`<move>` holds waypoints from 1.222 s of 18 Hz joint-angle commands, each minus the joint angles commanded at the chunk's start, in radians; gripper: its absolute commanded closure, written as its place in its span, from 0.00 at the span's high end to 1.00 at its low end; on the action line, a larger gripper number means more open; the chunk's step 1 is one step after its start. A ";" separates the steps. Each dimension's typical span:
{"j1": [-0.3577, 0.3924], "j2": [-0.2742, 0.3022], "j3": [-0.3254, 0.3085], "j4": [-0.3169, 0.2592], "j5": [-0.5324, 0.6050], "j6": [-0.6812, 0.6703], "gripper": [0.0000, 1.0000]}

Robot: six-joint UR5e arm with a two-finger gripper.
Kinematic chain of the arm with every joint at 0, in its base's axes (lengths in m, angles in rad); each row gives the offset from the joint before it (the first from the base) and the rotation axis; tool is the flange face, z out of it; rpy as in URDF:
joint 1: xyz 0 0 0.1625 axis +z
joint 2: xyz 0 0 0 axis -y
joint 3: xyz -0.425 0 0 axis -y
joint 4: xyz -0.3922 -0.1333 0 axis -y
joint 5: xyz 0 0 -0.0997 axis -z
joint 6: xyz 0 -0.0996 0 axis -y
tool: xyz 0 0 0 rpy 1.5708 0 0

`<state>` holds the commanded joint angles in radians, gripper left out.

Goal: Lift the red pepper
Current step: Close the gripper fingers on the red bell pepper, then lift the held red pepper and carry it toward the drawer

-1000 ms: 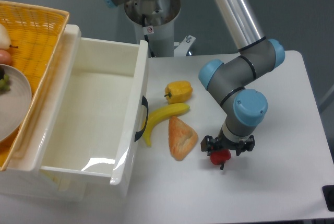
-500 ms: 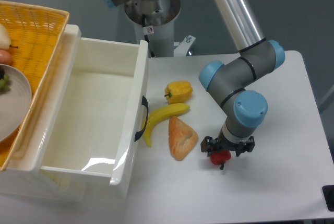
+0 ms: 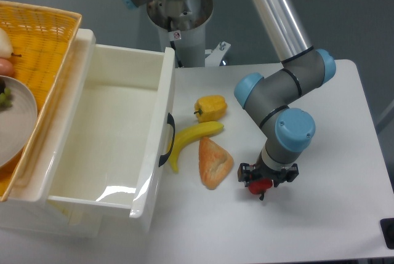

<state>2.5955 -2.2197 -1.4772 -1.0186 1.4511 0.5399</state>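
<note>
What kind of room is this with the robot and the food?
Probably a robot lab or test room, not a kitchen. An arm bolted to a post works over a plain white table, its gripper around a red pepper, with a banana and an empty white bin set out like practice props.

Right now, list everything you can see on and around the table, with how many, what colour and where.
red pepper: one, glossy red, front right of the table, between the gripper's fingers
bread wedge: one, orange-tan, left of the red pepper
banana: one, yellow, beside the bin's handle
yellow bell pepper: one, yellow, behind the banana
plastic bin: one, white with a black handle, left half of the table
wicker basket: one, yellow, far left, partly cut off
plate: one, grey, in the basket
table: one, white
robot arm: one, grey with blue caps, reaching down from above
gripper: one, black, around the red pepper
</note>
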 joint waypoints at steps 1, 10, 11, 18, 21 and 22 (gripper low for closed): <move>0.000 0.000 0.000 0.000 0.000 0.002 0.69; 0.000 0.009 0.018 -0.002 0.000 0.009 0.55; -0.002 0.012 0.021 -0.002 0.000 0.021 0.55; -0.018 0.067 0.011 -0.009 0.003 0.322 0.55; -0.029 0.093 0.006 -0.011 0.006 0.394 0.55; -0.034 0.103 0.006 -0.011 0.006 0.416 0.55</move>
<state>2.5618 -2.1170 -1.4711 -1.0293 1.4573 0.9555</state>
